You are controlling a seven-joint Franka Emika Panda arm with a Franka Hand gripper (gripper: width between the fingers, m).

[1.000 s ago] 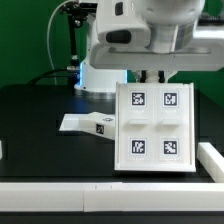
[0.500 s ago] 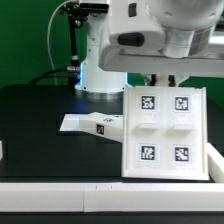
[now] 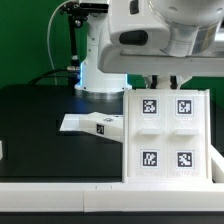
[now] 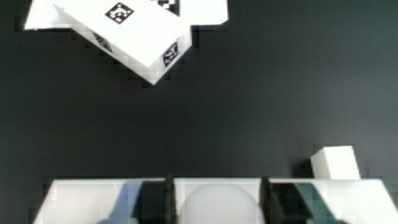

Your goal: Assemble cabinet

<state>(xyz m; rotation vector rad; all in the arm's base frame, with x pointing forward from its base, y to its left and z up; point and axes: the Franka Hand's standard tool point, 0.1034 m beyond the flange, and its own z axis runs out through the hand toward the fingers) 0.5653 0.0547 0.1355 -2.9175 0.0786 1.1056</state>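
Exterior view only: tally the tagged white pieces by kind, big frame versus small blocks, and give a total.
frame: 1, held in the pincer
small block: 1, lying on the table
Total: 2

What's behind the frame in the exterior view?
A flat tagged block pokes out on the exterior view's left; its other end, and the table behind the frame, are covered.
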